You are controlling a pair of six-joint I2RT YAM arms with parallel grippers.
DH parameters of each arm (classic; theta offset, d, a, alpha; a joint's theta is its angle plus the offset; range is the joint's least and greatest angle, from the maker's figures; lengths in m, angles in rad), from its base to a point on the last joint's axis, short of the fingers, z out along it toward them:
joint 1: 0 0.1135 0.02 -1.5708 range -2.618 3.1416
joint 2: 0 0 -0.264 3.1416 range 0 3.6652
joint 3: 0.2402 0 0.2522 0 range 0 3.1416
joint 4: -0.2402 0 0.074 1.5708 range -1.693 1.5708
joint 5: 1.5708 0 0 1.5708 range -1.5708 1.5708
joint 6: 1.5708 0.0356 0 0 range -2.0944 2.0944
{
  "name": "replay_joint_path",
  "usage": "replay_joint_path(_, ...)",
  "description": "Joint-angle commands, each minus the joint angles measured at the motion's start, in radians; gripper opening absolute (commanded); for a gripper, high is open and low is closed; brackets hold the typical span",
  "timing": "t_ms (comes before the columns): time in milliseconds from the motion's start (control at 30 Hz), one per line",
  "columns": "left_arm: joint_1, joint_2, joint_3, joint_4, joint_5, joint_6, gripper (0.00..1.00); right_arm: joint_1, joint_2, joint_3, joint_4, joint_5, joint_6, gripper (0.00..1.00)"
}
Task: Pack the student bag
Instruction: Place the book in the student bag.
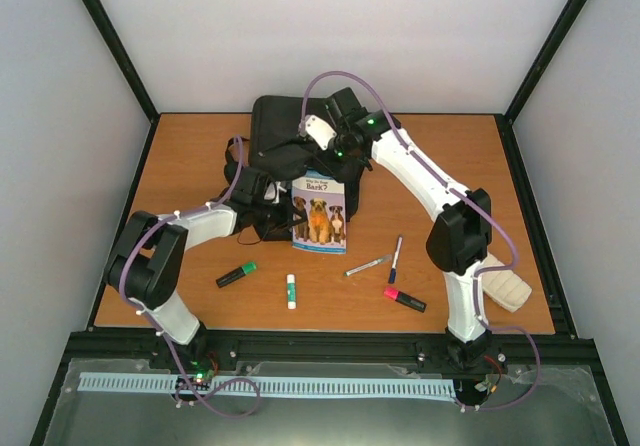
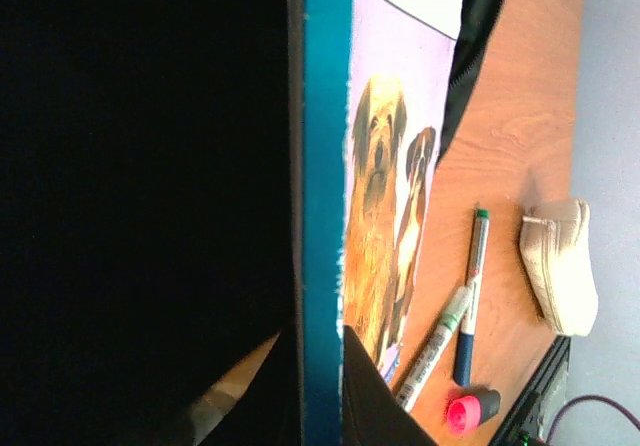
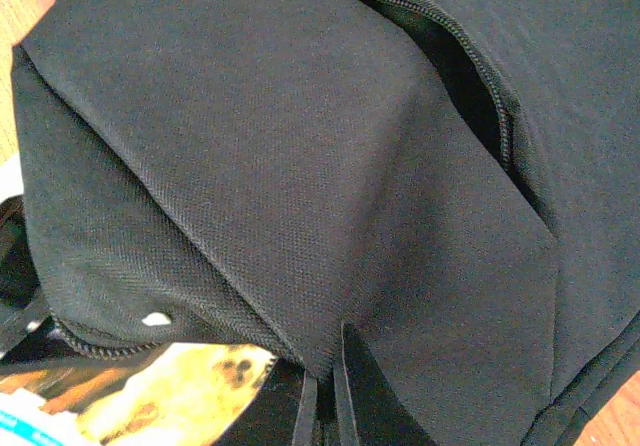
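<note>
Orange wooden desk (image 1: 180, 166), packing under way

A large black fabric student bag (image 1: 275, 126) lies at the desk's far middle. The right claw (image 3: 325, 391) is clenched on its flap, apparently lifting it so the mouth gapes. The left claw (image 2: 322, 406), clamped on a thin glossy dog-cover book (image 1: 320, 216), slants it into that mouth.

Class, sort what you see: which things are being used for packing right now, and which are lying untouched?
In use: student bag, dog book, left gripper, right gripper.
Lying about: green highlighter, pink highlighter, glue stick, silver marker, blue pen, pencil case.
</note>
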Motion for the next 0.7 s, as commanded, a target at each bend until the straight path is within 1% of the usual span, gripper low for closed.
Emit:
replay_joint_path(0,0.036,0.029,0.098,-0.057,-0.068,0.041,0.01,0.015,-0.082,-0.017,0.012,-0.031,-0.028,0.03)
replay_joint_path(67,0.044,0.031,0.119,-0.091,-0.092,0.058,0.04,0.016,-0.087,-0.037,0.019,-0.011,-0.037,0.03)
replay_joint_path(100,0.048,0.032,0.127,-0.110,-0.114,0.067,0.08,0.016,-0.089,-0.046,0.023,-0.004,-0.041,0.03)
replay_joint_path(200,0.049,0.024,0.152,-0.142,-0.163,0.090,0.27,0.016,-0.099,-0.072,0.038,0.003,-0.047,0.03)
replay_joint_path(300,0.049,0.003,0.155,-0.156,-0.186,0.090,0.40,0.016,-0.098,-0.080,0.042,0.005,-0.046,0.03)
replay_joint_path(500,0.049,-0.086,0.145,-0.251,-0.278,0.079,0.53,0.016,-0.088,-0.079,0.046,0.006,-0.041,0.03)
replay_joint_path(667,0.048,-0.236,0.089,-0.303,-0.356,0.086,0.59,0.016,-0.074,-0.070,0.045,0.002,-0.032,0.03)
